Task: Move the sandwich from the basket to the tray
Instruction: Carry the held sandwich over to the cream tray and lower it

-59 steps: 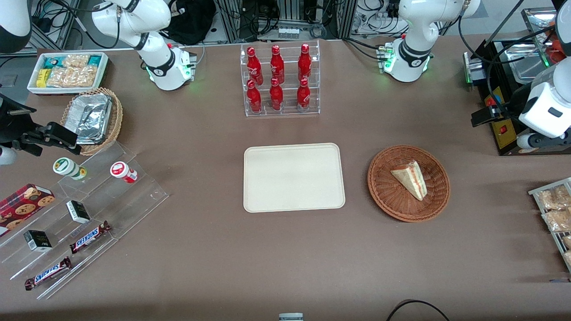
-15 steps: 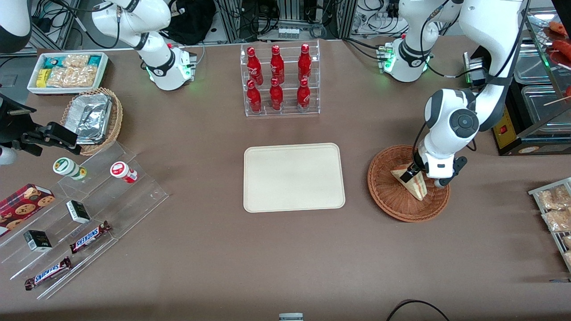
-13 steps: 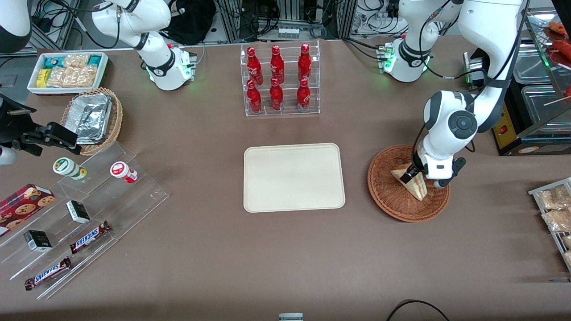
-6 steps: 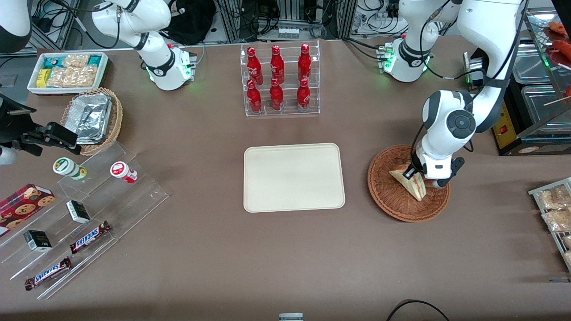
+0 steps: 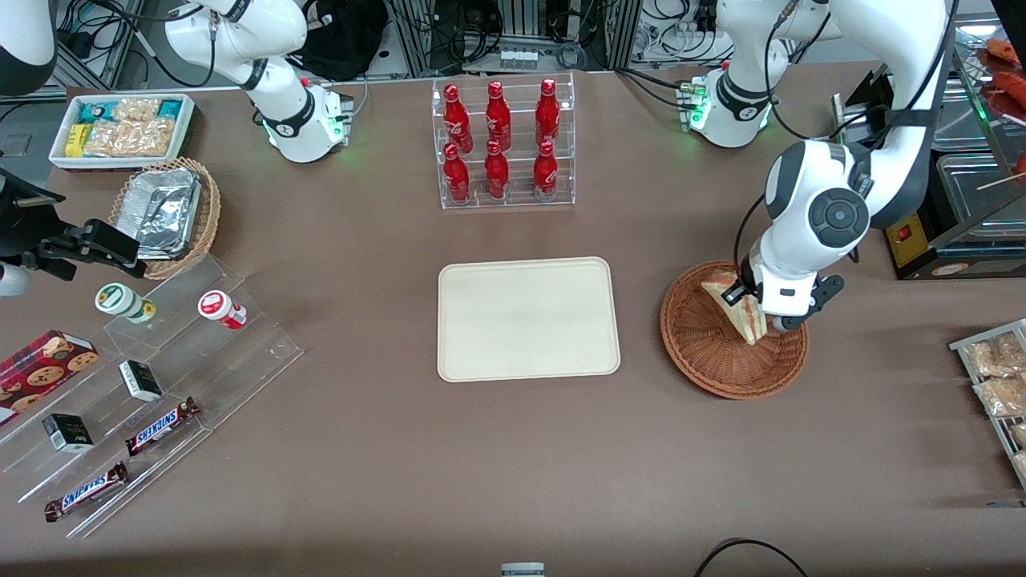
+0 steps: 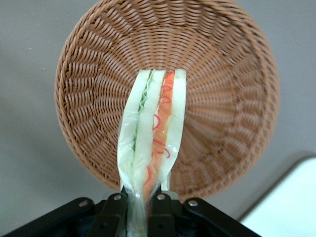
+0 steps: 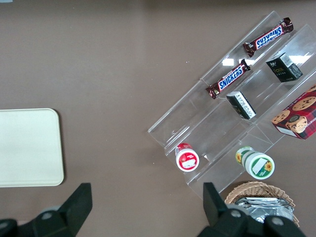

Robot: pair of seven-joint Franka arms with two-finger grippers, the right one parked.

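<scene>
The sandwich (image 5: 741, 308) is a wrapped white-bread wedge with red and green filling; it hangs clear above the reddish-brown wicker basket (image 5: 705, 353), which stands toward the working arm's end of the table. My left gripper (image 5: 739, 300) is shut on the sandwich's end, one finger on each bread face. In the left wrist view the sandwich (image 6: 153, 133) stands edge-on between the fingers (image 6: 114, 210), with the empty basket (image 6: 222, 94) below it. The cream tray (image 5: 528, 318) lies flat and bare at the table's middle, beside the basket; its corner shows in the left wrist view (image 6: 286, 202).
A clear rack of red bottles (image 5: 502, 144) stands farther from the front camera than the tray. A black appliance (image 5: 922, 200) stands near the basket at the working arm's end. A wire rack of snack bags (image 5: 998, 385) sits at that end's table edge.
The gripper, shut on the sandwich since a second ago, has lifted it up out of the basket; the arm's wrist has risen with it. 4.6 s ago the sandwich lay untouched in the basket.
</scene>
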